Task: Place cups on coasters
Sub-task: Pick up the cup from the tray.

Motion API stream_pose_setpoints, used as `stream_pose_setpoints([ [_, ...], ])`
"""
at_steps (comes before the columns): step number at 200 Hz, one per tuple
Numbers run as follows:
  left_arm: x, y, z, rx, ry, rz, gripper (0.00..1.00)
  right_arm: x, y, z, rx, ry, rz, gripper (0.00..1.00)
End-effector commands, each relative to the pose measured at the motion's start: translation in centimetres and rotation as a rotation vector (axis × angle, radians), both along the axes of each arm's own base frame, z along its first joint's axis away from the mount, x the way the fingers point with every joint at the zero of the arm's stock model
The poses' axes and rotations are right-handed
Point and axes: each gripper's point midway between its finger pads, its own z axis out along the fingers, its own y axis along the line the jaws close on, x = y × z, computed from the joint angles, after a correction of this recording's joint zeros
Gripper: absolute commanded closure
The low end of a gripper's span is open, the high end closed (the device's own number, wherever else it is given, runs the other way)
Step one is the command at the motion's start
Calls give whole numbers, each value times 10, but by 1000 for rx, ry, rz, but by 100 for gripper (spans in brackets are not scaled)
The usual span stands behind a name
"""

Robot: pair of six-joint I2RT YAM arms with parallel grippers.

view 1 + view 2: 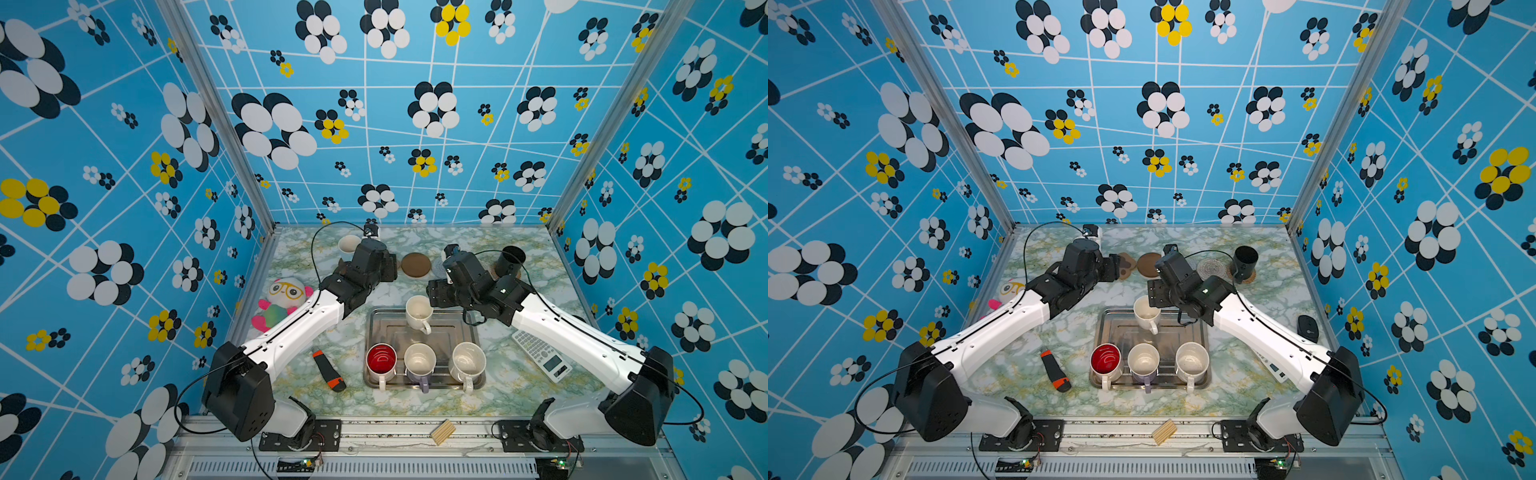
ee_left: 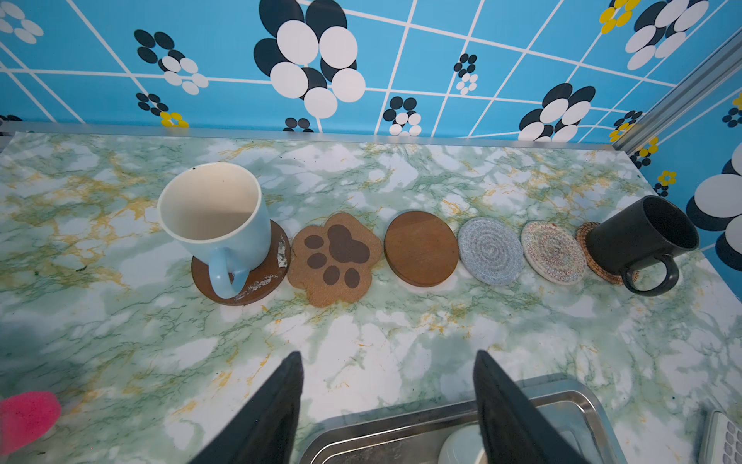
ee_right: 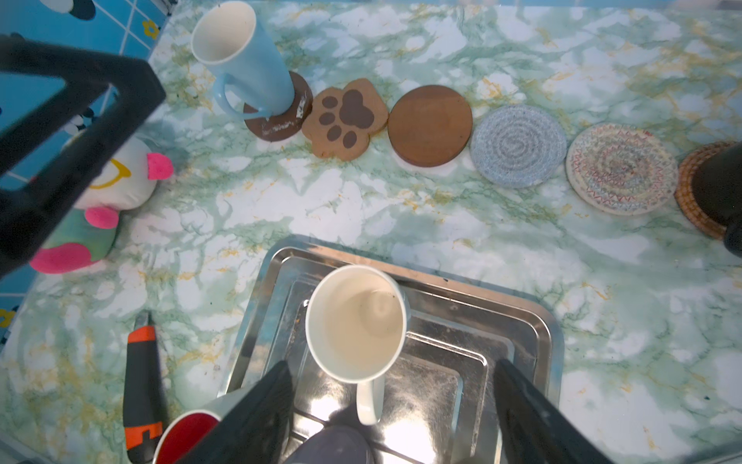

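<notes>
Next cup [image 3: 355, 325] waits on tray [image 3: 482, 299]
Left gripper [image 2: 387, 354] and right gripper [image 3: 393, 363] gape empty; the right may clip the cup's rim, toppling it.

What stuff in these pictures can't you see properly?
Light blue mug: in a top view, the left arm hides most of it.
Calculator: in a top view, mostly under the right arm.
Black mug: right wrist view, cut off by the picture's edge.
Lavender mug: right wrist view, blurred and cut off by the edge.
</notes>
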Motion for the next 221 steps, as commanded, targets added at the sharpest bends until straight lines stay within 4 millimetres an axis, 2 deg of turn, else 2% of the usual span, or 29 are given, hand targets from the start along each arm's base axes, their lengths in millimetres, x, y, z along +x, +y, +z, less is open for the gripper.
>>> stream_pose_setpoints([
  [1,-4,2,11,-9,-40,-3,30,-16,-10,-21,-80,62,-3,19],
  [49,-5,0,11,-14,-40,-13,30,-38,-10,-48,-96,156,42,21],
  [75,-5,1,11,-14,-43,-8,30,-49,-5,-62,-106,222,100,26],
  [97,-5,1,9,-15,-41,-4,30,-54,2,-63,-93,240,138,32],
  [115,-5,1,8,-14,-39,-4,30,-58,5,-69,-86,261,165,34],
  [170,-5,-1,8,-29,-38,-9,30,-56,16,-90,-104,307,200,42],
  [221,-4,-6,7,-46,-37,-24,30,-52,22,-107,-140,331,223,42],
])
